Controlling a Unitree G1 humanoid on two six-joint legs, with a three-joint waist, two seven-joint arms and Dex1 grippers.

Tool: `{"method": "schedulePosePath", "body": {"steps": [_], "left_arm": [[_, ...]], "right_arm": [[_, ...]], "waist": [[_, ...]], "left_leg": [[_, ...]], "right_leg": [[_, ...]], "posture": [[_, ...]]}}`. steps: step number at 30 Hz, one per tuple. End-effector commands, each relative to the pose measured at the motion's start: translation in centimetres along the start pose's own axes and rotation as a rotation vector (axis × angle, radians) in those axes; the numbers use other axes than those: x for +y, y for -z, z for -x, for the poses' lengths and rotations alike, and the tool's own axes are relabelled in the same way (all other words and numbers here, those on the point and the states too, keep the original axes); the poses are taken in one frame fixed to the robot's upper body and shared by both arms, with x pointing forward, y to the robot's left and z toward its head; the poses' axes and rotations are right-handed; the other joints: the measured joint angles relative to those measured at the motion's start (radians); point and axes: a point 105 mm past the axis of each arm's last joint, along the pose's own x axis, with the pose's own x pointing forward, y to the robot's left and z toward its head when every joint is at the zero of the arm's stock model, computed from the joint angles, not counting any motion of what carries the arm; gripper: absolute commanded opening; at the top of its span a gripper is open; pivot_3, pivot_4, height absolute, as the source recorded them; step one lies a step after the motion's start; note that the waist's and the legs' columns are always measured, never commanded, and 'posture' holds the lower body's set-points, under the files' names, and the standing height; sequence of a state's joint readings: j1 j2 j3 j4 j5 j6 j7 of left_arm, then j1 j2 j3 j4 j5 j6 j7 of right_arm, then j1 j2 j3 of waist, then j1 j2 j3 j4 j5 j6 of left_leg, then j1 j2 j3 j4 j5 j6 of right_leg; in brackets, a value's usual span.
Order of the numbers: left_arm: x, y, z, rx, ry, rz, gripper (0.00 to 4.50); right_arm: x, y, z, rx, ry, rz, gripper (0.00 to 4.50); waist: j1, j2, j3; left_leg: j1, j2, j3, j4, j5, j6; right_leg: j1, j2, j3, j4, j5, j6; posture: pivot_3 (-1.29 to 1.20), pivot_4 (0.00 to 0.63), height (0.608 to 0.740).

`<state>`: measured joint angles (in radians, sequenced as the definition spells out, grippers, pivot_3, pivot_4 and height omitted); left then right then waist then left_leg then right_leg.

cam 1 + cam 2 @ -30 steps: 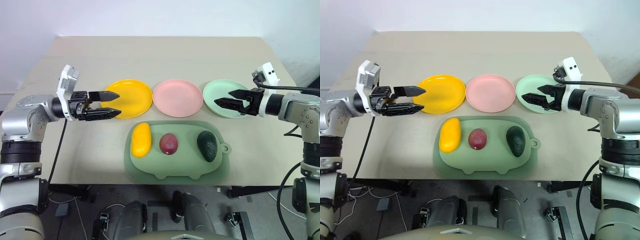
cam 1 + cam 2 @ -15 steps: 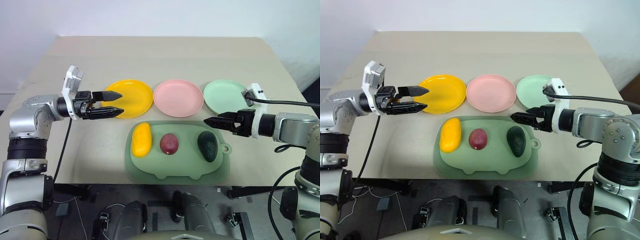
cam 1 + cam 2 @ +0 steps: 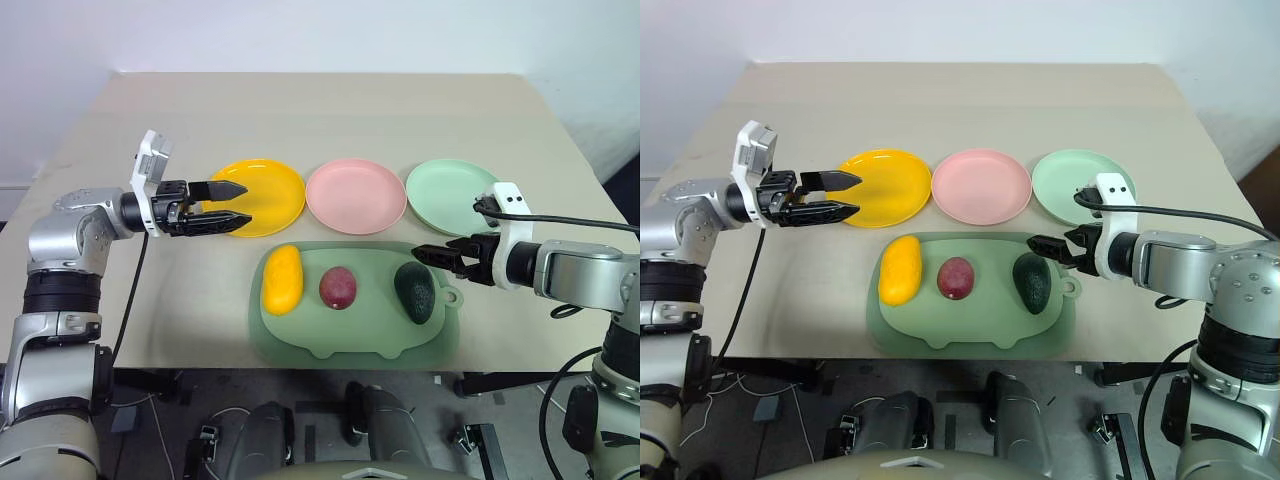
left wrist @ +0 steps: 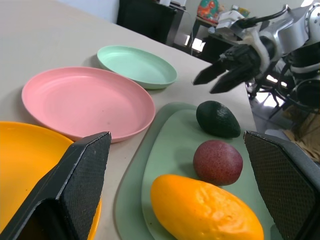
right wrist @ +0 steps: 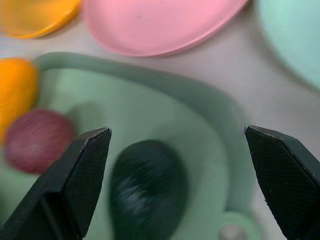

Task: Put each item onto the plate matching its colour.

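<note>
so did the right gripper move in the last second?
Yes. The right gripper has come off the green plate and down toward the robot, and now hangs open just beside the avocado on the mat.

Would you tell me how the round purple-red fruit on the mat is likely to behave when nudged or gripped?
The purple-red fruit looks round, so it would probably roll if nudged. Its smooth skin may slip between narrow fingers. It lies free on the flat green mat, touching neither neighbour.

3 fruits (image 3: 339, 287) on mat (image 3: 300, 335)
</note>
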<state>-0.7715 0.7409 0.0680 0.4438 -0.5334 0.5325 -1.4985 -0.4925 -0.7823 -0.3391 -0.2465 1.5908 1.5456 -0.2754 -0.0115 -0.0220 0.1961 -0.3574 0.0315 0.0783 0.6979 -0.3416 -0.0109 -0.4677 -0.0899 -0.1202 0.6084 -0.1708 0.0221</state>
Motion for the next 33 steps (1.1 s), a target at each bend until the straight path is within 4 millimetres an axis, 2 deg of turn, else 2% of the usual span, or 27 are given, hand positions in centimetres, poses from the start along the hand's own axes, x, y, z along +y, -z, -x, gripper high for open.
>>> {"method": "schedulePosePath", "body": {"steps": [1, 7, 13, 17, 28, 33], "left_arm": [[0.0, -1.3, 0.2, -0.016, 0.0, -0.046, 4.45], [0.0, -1.4, -0.1, -0.015, 0.012, -0.043, 4.45], [0.1, -1.4, -0.1, -0.016, 0.009, -0.039, 4.45], [0.1, -1.3, -0.1, -0.014, 0.004, -0.037, 4.45], [0.0, -1.3, 0.3, -0.011, -0.002, -0.025, 4.45], [0.0, -1.6, 0.3, -0.013, -0.003, -0.026, 4.45]], "right_arm": [[1.5, -0.2, 0.7, 0.004, -0.059, -0.073, 4.5], [2.1, 0.6, 0.5, 0.035, -0.052, -0.059, 4.5], [2.0, 1.8, -0.2, 0.064, -0.001, -0.069, 4.5], [1.9, 3.0, -0.9, 0.09, 0.026, -0.089, 4.5], [1.9, 3.6, -1.6, 0.107, 0.057, -0.1, 4.5], [1.9, 5.0, -1.7, 0.165, 0.088, -0.072, 4.5]], "waist": [[0.001, 0.0, 0.0], [0.002, -0.001, 0.0], [0.003, -0.001, 0.0], [0.006, -0.001, 0.0], [0.012, -0.001, 0.0], [0.023, -0.001, 0.0]], "left_leg": [[0.0, 0.0, 0.0, 0.0, 0.0, 0.0], [-0.001, 0.001, 0.0, 0.0, 0.0, 0.001], [-0.003, 0.001, 0.0, 0.0, -0.001, 0.002], [-0.003, 0.001, 0.0, 0.0, -0.001, 0.003], [-0.004, 0.001, 0.0, 0.0, -0.002, 0.003], [-0.004, 0.001, 0.0, 0.001, -0.002, 0.003]], "right_leg": [[0.0, 0.0, 0.0, -0.001, 0.0, 0.0], [0.002, 0.002, 0.0, -0.007, -0.002, 0.005], [0.002, 0.002, 0.0, -0.011, 0.0, 0.008], [0.002, 0.001, 0.0, -0.012, 0.001, 0.009], [0.002, 0.001, 0.0, -0.012, 0.001, 0.009], [0.001, 0.001, 0.0, -0.012, 0.001, 0.009]], "posture": [[0.0, 0.15, 0.74], [0.0, 0.15, 0.74], [0.0, 0.15, 0.74], [0.0, 0.15, 0.74], [0.0, 0.15, 0.74], [0.0, 0.15, 0.74]]}}
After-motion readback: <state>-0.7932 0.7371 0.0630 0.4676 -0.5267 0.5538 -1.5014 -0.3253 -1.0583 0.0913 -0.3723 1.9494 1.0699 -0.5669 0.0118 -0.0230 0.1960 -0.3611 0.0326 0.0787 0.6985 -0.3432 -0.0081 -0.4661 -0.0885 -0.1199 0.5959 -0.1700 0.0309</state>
